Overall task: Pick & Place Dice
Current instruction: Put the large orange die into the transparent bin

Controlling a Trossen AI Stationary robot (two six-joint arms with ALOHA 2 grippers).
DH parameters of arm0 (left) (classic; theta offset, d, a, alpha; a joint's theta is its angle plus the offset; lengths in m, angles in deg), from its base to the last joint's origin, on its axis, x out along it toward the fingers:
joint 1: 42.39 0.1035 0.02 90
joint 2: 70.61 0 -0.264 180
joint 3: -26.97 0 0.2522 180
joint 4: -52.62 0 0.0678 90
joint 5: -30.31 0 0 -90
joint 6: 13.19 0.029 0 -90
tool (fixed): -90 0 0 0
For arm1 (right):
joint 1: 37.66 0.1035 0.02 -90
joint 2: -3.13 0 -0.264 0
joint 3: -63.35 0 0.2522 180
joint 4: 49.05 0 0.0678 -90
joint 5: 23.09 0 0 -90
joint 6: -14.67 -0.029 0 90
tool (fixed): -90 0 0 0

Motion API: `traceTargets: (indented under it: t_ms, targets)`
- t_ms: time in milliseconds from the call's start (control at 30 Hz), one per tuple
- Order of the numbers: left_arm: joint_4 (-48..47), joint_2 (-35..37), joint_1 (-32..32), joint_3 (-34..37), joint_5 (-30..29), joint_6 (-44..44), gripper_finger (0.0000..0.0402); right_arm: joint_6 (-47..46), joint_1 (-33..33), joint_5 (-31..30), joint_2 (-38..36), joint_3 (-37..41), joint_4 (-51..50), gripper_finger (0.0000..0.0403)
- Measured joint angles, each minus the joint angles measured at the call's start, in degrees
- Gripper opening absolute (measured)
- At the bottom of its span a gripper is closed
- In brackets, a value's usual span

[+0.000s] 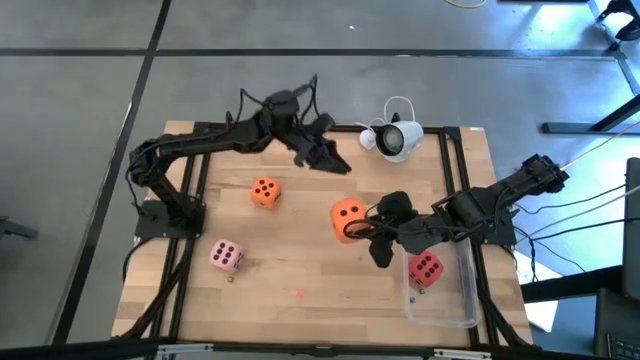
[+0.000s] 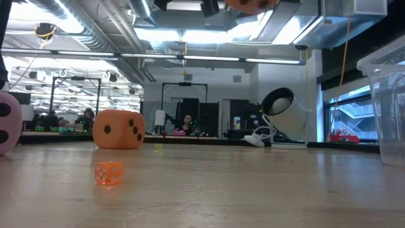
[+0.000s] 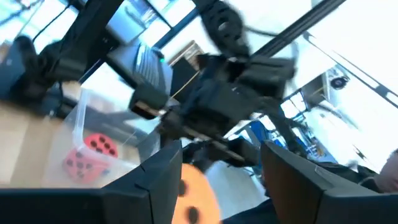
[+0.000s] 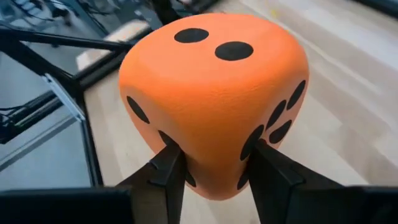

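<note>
Right gripper (image 4: 211,163) jaws pinch the orange die (image 4: 214,99), lifted off the table just left of the clear bin (image 1: 465,300) holding the red die (image 1: 426,268). Farther back, left gripper (image 3: 217,180) hangs spread, gripping nothing.

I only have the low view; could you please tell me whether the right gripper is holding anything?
Observer: Yes, the right gripper is closed on an orange die, with its fingers pressing opposite sides.
Operator: Thank you. Is anything inside the clear bin at my right edge?
Observer: The red die lies inside the clear bin.
Operator: And where is the left gripper, please?
Observer: The left gripper is open and holds nothing, above the table's far side.
</note>
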Motion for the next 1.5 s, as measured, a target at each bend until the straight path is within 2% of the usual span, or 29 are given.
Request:
traceTargets:
  t_ms: [167,333,433,567,667,767,867,967,1133,1267,1500]
  targets:
    - [-0.3,1.0,3.6,-3.2,5.0,-0.1,0.0195,-10.2,2.3,0.0,-3.2,0.0,-9.1,0.0125]
    - [-0.8,3.9,7.1,-3.4,11.6,0.2,0.0177,-22.8,6.4,0.0,-7.4,0.0,-19.9,0.0122]
    - [-6.8,6.2,8.7,-3.3,13.9,3.9,0.0164,-30.5,9.0,1.6,-9.1,0.1,-26.3,0.0101]
    - [-21.0,10.7,10.2,-3.3,12.0,14.5,0.0146,-40.8,12.8,6.4,-9.4,0.1,-34.5,0.0090]
    - [-34.5,14.9,11.0,-3.3,6.2,25.2,0.0135,-47.9,15.6,9.0,-9.4,0.1,-37.9,0.0080]
    - [-45.7,19.5,10.5,-3.3,-6.3,32.7,0.0129,-52.5,18.0,10.2,-9.4,0.1,-38.5,0.0071]
    - [-52.2,23.0,7.7,-3.3,-18.7,35.5,0.0128,-56.8,20.6,13.5,-9.4,0.1,-40.3,0.0046]
    - [-55.6,25.1,4.3,-3.3,-27.4,35.9,0.0127,-61.1,23.0,16.4,-9.4,0.1,-41.6,0.0045]
    - [-57.9,26.6,0.1,-3.3,-33.9,36.4,0.0127,-65.5,25.8,23.6,-9.1,0.1,-41.3,0.0016]
    - [-60.0,26.6,-1.9,-3.3,-37.4,37.8,0.0127,-66.3,26.5,28.0,-7.3,0.1,-37.6,0.0010]
    - [-61.9,26.5,-3.5,-3.3,-41.9,38.0,0.0127,-66.1,26.6,31.9,-0.7,0.1,-28.2,0.0002]
